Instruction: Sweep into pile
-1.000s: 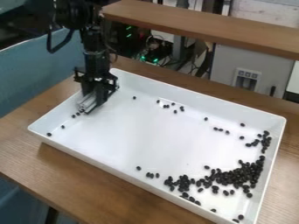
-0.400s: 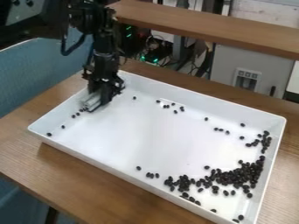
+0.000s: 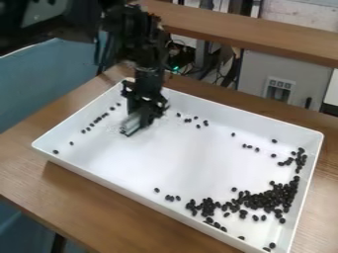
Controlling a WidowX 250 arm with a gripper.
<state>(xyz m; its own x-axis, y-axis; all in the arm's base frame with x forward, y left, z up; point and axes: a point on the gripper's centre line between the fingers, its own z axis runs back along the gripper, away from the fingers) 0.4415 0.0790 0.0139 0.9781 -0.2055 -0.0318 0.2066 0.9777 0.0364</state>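
Item, one white tray (image 3: 198,163), stood on a wooden table (image 3: 92,210); contents, small black beans (image 3: 271,198), the greater part massed towards the near right corner.

Item, the main heap: dense against the lower part of the right short edge, with a thinner band trailing left beside the near long edge. Gathering there was well advanced, by judgement, though the heap's outline remained ragged.

Item, outliers by the right short edge: a loose cluster (image 3: 300,158) above the heap, near the far right corner, and a couple of beans (image 3: 272,245) at the near right corner.

Item, outliers by the near long edge: a few beans (image 3: 170,198) left of the band, apart from it.

Item, outliers towards the far long edge: a small scatter (image 3: 188,120) left of its middle, and a short row (image 3: 249,146) farther right.

Item, a straggling line (image 3: 99,119) along the left short edge, well apart from the heap; judged the largest portion outstanding.

Item, one black gripper (image 3: 142,115), closed on a pale grey sweeper (image 3: 131,124), low over the tray near the far left corner, inward of that line.

Status: majority collected, single pile incomplete; the left line and the scattered outliers were still to be brought in.
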